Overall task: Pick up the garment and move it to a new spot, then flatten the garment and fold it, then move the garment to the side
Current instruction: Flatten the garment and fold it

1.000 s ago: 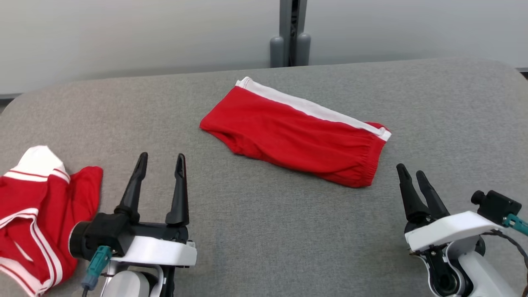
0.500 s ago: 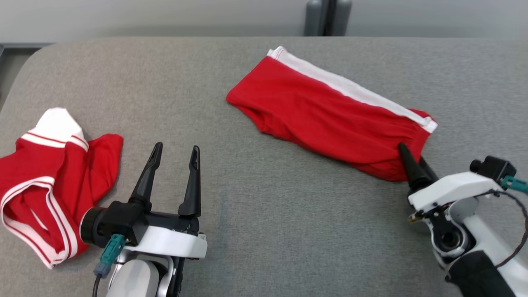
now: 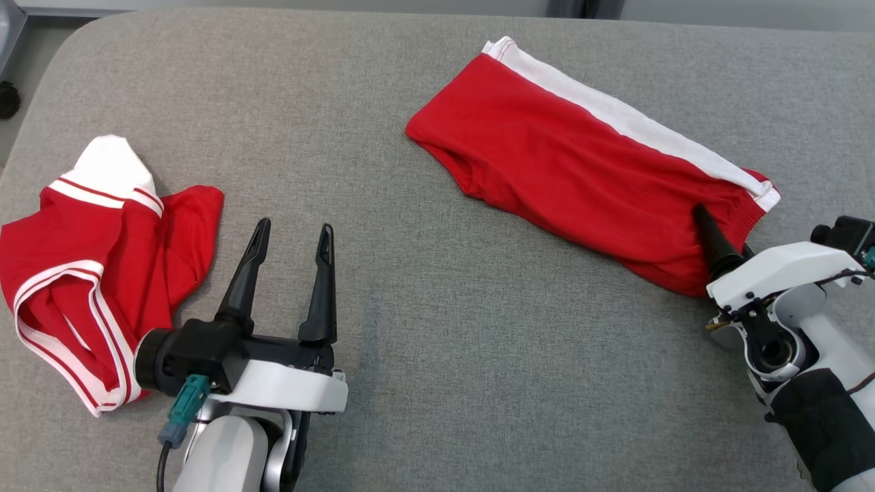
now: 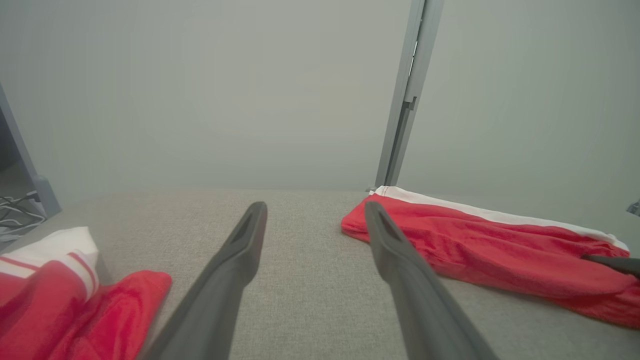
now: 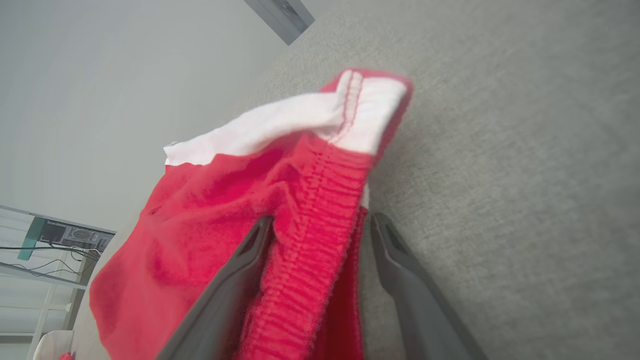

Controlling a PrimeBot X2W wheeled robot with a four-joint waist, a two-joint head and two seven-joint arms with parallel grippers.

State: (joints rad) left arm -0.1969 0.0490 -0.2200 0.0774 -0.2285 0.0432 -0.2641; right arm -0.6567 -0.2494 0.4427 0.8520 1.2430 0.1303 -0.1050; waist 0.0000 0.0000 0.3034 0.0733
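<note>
The garment (image 3: 581, 164) is a pair of red shorts with a white side stripe, lying folded and slanted on the grey table (image 3: 437, 342). My right gripper (image 3: 711, 229) is open at its near right end. In the right wrist view the two fingers of the right gripper (image 5: 320, 222) stand on either side of the gathered elastic waistband of the garment (image 5: 200, 225), one over the cloth and one beside it. My left gripper (image 3: 295, 225) is open and empty above bare table, well left of the garment (image 4: 500, 245); the left gripper (image 4: 315, 207) points toward the far wall.
A second red garment with white bands (image 3: 102, 260) lies crumpled at the table's left edge, just left of my left gripper; it is seen too as the red and white cloth (image 4: 75, 300). A grey post (image 4: 405, 95) stands behind the table. Bare grey surface lies between the arms.
The head camera has tilted down, so the whole picture shifted. My right gripper has gone forward from bare table to the garment's waistband end and now straddles it. The left gripper has come down a little.
</note>
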